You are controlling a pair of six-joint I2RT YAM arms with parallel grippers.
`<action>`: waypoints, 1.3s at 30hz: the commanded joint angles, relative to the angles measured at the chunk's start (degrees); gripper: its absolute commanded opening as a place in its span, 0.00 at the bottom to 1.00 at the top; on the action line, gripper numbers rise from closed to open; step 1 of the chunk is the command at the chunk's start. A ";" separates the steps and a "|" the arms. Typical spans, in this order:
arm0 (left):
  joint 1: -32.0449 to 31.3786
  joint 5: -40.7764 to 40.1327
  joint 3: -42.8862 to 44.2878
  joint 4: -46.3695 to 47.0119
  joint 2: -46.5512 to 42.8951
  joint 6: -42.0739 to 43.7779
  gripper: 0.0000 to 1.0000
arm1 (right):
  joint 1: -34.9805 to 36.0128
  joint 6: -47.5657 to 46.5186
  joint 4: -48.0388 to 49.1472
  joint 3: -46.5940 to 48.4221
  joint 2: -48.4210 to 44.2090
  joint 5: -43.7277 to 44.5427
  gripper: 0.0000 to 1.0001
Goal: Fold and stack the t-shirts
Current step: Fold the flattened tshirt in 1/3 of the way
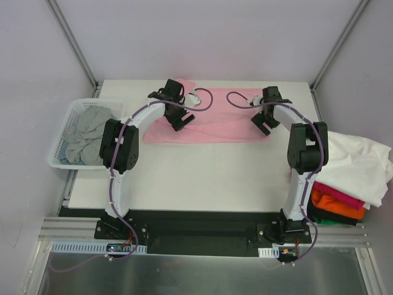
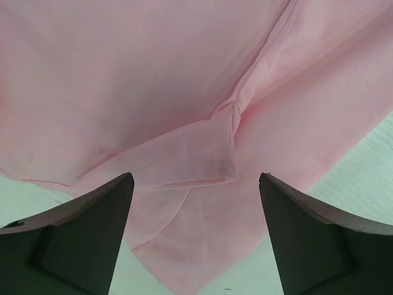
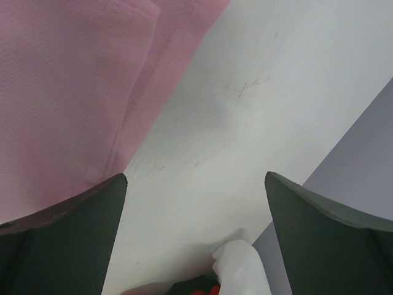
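Broadly: white table [image 1: 202, 178], bare across its near half; good open room there for swinging either arm.

Right edge: pile of t-shirts [image 1: 344, 184] hanging partly off the table, white on top, magenta, orange and something dark beneath; right arm's elbow stands just beside it.

Pink t-shirt [image 1: 212, 126] lies on the far half of the table as a long flat band, long axis running left to right; far table edge is near behind it.

Left edge: white basket [image 1: 57, 161], grey t-shirt [image 1: 86, 135] bunched inside, well apart from both tools.

Left tool [image 1: 178, 121] hangs over the band's left part, jaws wide, nothing between them; the left wrist view shows a folded sleeve hem [image 2: 202, 166] directly below the gap.

Right tool [image 1: 264, 125] hangs at the band's right end, jaws wide, holding nothing; mostly bare table under the gap, with the shirt's edge off to the tool's left.

Judgement: each arm is nearer its own end of the shirt, so the next fold likely means pinching both ends; the right tool must shift left onto cloth first.
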 commanded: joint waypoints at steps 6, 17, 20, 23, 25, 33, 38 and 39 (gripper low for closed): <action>-0.44 -0.76 0.38 -0.61 3.09 0.53 0.71 | -0.26 0.58 0.29 -0.68 -3.49 -0.16 1.00; -0.35 -1.64 1.87 -0.61 5.11 0.80 0.53 | -0.17 0.75 -0.15 -0.59 -3.05 -1.04 1.00; -0.44 -1.81 2.14 -0.52 5.64 0.80 0.49 | -0.17 0.75 -0.07 -0.86 -3.05 -1.13 1.00; -0.35 -1.72 2.23 -0.52 5.55 0.62 0.44 | -0.17 0.75 -0.06 -1.03 -2.97 -1.21 1.00; -0.44 -1.55 2.23 -0.61 5.20 0.62 0.41 | -0.17 0.75 -0.15 -0.86 -2.88 -1.21 1.00; -0.44 -1.28 2.40 -0.70 3.88 0.53 0.32 | -0.17 0.93 -0.33 -0.77 -2.53 -1.48 1.00; -0.61 -0.93 2.40 -0.61 2.66 0.36 0.32 | -0.17 0.93 -0.42 -0.95 -2.09 -1.39 1.00; -0.61 -1.02 2.40 -0.61 2.48 0.36 0.32 | -0.26 0.93 -0.33 -0.86 -2.17 -1.39 1.00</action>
